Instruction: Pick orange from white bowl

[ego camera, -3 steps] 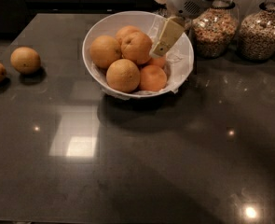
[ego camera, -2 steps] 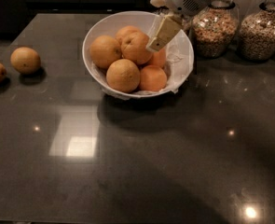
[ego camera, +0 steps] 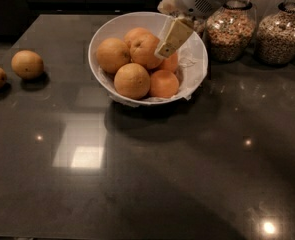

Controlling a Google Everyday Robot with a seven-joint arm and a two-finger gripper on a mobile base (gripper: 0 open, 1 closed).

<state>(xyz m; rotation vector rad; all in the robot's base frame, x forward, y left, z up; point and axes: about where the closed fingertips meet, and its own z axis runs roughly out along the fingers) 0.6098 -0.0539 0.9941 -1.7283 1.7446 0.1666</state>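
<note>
Reaching in is the step in hand: the cream-tipped white gripper hangs over the wide white paper-lined bowl, just beside a round dimpled orange among its fellows; whether it is clenched or released I cannot tell. Next it should need a clean hold on that one fruit and a straight lift. Neighbouring oranges crowd it and two glass jars of nuts stand just behind.

Single elevated view, close in, angled steeply down across the dark worktop toward its far edge; white bowl framed upper centre, tool cropped by the top edge, above the bowl's right side.
</note>
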